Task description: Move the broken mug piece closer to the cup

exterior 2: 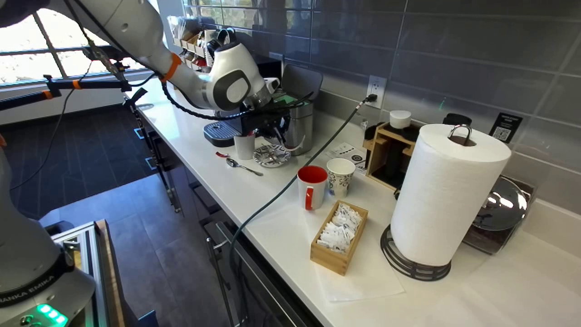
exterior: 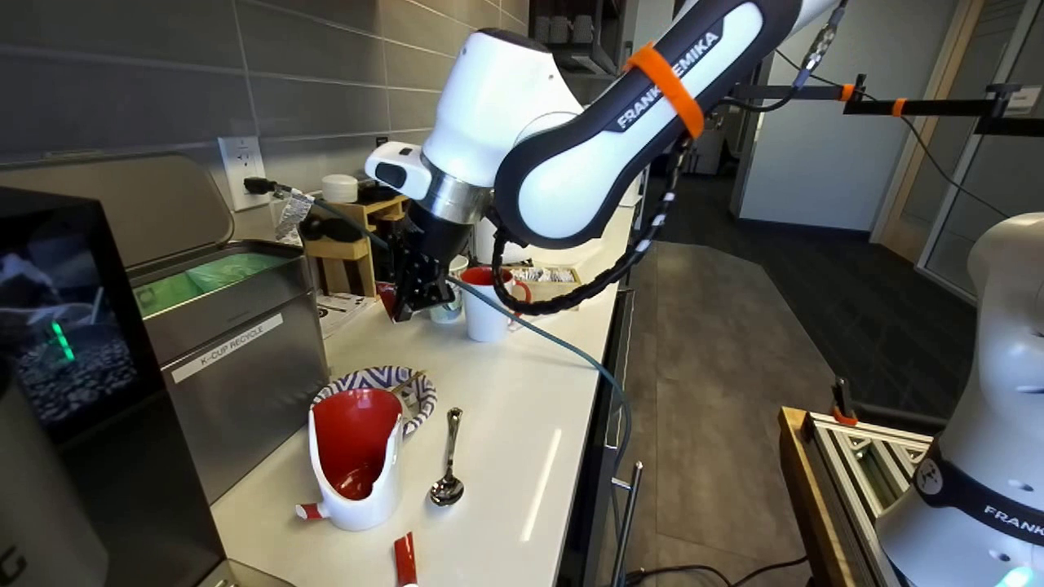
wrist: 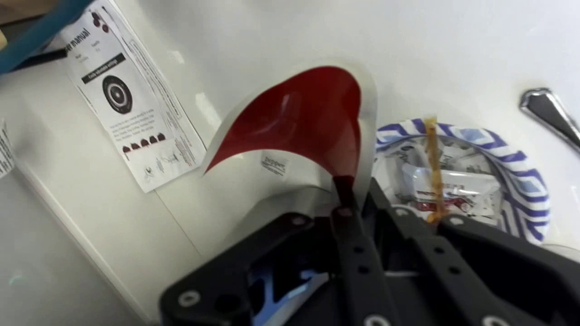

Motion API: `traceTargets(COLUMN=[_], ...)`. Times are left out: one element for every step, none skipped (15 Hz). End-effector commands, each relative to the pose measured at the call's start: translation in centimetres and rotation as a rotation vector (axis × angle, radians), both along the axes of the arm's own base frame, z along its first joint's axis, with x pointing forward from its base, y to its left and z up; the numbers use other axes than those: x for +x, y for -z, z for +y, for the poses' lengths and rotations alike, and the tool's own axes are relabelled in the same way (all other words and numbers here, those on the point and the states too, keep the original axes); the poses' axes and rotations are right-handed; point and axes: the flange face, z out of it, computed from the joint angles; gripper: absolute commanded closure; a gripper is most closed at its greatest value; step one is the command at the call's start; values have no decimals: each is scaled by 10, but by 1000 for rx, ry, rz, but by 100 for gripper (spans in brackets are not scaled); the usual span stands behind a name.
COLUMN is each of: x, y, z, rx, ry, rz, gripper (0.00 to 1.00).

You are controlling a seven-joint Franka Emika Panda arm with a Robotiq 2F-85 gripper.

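The broken mug piece is a large curved shard (wrist: 294, 122), glossy red inside with a white edge. My gripper (wrist: 359, 188) is shut on one end of it, and the rest juts out past the fingertips. In both exterior views the gripper (exterior: 401, 310) (exterior 2: 282, 136) is above the counter, and the shard shows partly (exterior: 386, 295) (exterior 2: 298, 146). The broken white mug with red inside (exterior: 379, 509) (exterior 2: 245, 147) stands upright on the counter. A whole red-and-white mug (exterior: 487, 318) (exterior 2: 312, 188) and a patterned paper cup (exterior: 447, 311) (exterior 2: 339, 177) stand side by side.
A patterned bowl with packets (exterior: 422, 393) (exterior 2: 272, 156) (wrist: 525, 181) is beside the broken mug. A spoon (exterior: 449, 469) and a small red fragment (exterior: 405, 559) lie nearby. A recycling bin (exterior: 253, 391) stands by the wall. A cable (exterior: 563, 342) (exterior 2: 281, 193) crosses above the counter.
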Motion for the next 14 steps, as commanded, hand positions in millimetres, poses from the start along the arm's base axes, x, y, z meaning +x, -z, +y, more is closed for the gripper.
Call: traceTargets(x=[39, 47, 54, 62, 68, 74, 79, 83, 87, 90, 92, 94, 95, 96], y=[16, 21, 24, 29, 33, 37, 41, 45, 49, 52, 55, 58, 62, 65], z=[-15, -16, -15, -14, -14, -13, -13, -14, -17, -19, -21, -23, -24, -25], rx=[15, 26, 32, 39, 48, 53, 58, 65, 77, 84, 90, 99, 102, 107], ry=[102, 119, 134, 148, 161, 176, 190, 206, 227, 243, 261, 275, 287, 297], rz=[-36, -29, -27, -24, -20, -22, -22, -23, -28, -29, -28, -27, -26, -25], gripper=[98, 98, 98, 98, 98, 98, 98, 98, 98, 98, 98, 98, 98, 98])
